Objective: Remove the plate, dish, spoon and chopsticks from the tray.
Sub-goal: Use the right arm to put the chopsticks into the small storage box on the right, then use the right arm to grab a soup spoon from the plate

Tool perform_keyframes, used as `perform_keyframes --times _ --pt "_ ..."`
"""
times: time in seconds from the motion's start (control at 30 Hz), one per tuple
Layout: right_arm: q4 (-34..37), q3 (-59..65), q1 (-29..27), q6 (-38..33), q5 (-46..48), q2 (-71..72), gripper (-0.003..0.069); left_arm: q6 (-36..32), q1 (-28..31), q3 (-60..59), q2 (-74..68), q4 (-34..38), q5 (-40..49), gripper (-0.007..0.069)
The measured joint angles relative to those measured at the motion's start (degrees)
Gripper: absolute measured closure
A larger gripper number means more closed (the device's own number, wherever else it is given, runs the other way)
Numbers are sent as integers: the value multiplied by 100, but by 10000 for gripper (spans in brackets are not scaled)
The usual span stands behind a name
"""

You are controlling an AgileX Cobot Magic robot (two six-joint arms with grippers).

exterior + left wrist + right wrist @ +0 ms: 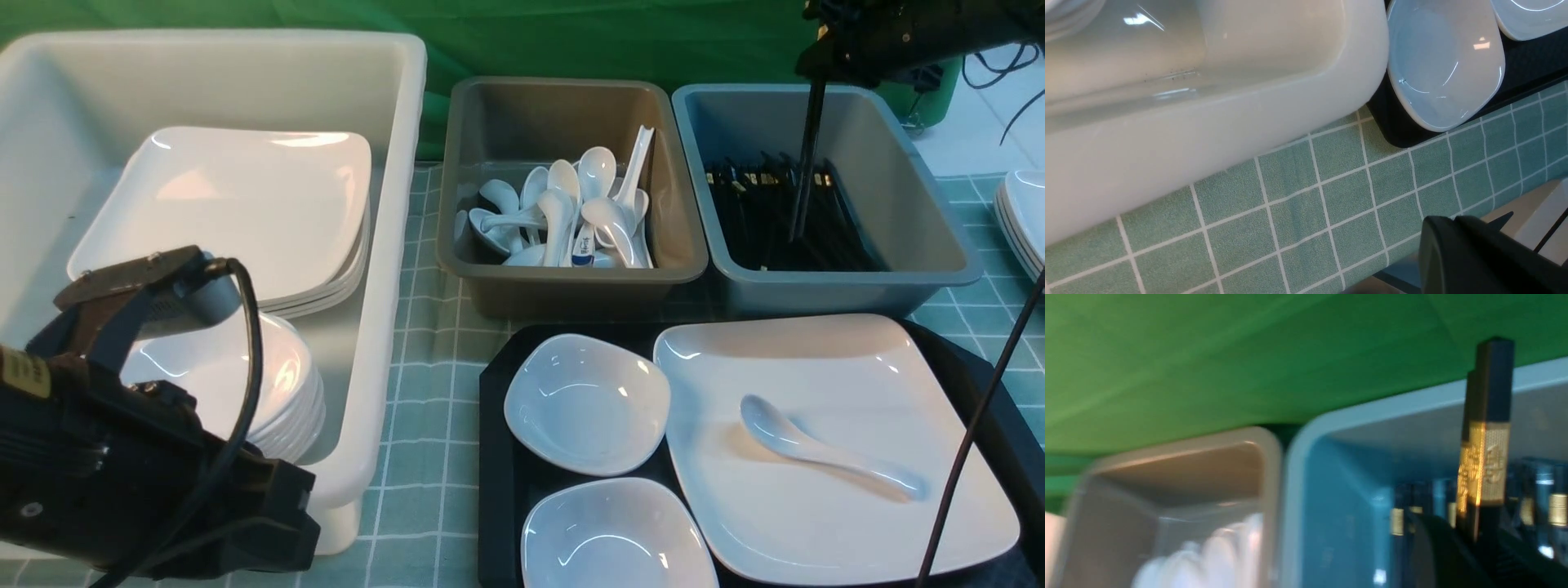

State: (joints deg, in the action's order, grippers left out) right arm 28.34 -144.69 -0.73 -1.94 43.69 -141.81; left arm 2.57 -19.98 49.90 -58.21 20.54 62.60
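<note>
The black tray (498,457) carries the large square plate (816,359), with the white spoon (816,447) lying on it. Two small deep dishes (586,404) (616,535) sit on the tray to the plate's left. High at the back right, my right gripper (819,72) is shut on the black chopsticks (804,163), which hang upright into the blue-grey tub. The right wrist view shows their gold bands (1488,457) above the gripper (1474,547). My left gripper (1453,220) is shut and empty, high over the tablecloth near the white tub's corner, beside a dish (1443,61) on the tray (1396,130).
A big white tub (392,245) on the left holds stacked plates and dishes. Behind the tray stand a grey-brown tub (571,282) of spoons and a blue-grey tub (939,245) of chopsticks. More plates (1024,212) are stacked at the right edge. A cable (980,425) crosses the tray's right side.
</note>
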Motion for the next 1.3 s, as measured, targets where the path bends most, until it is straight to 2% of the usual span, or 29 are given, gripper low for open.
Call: perform_keyframes --times 0.03,0.13,0.17,0.2,0.23,0.27,0.33,0.4,0.47,0.5,0.57,0.63,0.67,0.73,0.83,0.87,0.97,1.07,1.1,1.17,1.2,1.3 --pt "-44 0 7 0 1 -6 583 0 0 0 0 5 0 624" --pt "-321 0 77 0 134 -82 496 2 0 0 0 18 -99 624" --pt "-363 0 94 5 215 -95 413 19 0 0 0 32 -135 624" --pt "-380 0 109 11 269 -95 359 19 0 0 0 32 -163 624" --pt "-378 -5 114 12 284 -95 345 19 0 0 0 32 -171 624" --pt "-415 -4 127 17 430 -66 249 19 0 0 0 32 -198 624" --pt "-636 -15 144 17 706 36 132 25 0 0 0 32 -209 624" --pt "-876 -56 144 42 1218 234 95 25 0 0 0 32 -203 624" --pt "-1181 -137 150 -95 1904 482 156 25 0 0 -1 32 -180 624" --pt "-1279 -121 155 -192 2110 626 219 25 0 0 -1 32 -188 624" --pt "-1340 112 155 -402 2119 1213 480 -15 0 0 -1 40 -181 624" --pt "-1340 511 155 -634 2114 1695 568 -94 0 0 -1 34 -171 624" --pt "-1335 1049 189 -914 2114 2162 603 -136 0 0 -1 34 -165 624" --pt "-1340 2339 330 -1521 2103 2990 627 -257 0 0 -1 17 -165 624" --pt "-1352 4761 642 -2492 2063 4127 613 -553 0 0 -1 17 -220 624" --pt "-1384 5257 717 -2608 2030 4300 596 -594 0 0 -1 17 -240 624" --pt "-1553 6660 813 -2783 1507 4661 487 -809 -4 0 -1 11 -396 624" --pt "-1720 7592 828 -2928 779 4755 319 -977 -4 0 -1 11 -508 624" --pt "-1760 7878 828 -3052 476 4755 244 -1022 -4 0 -1 11 -523 624" --pt "-1839 8188 848 -3406 62 4736 142 -1122 -4 0 -1 11 -564 624" --pt "-1875 8324 856 -3592 -100 4719 104 -1157 -4 0 -1 11 -597 624" --pt "-1969 8550 925 -3847 -455 4638 56 -1222 -4 0 -1 11 -642 624"
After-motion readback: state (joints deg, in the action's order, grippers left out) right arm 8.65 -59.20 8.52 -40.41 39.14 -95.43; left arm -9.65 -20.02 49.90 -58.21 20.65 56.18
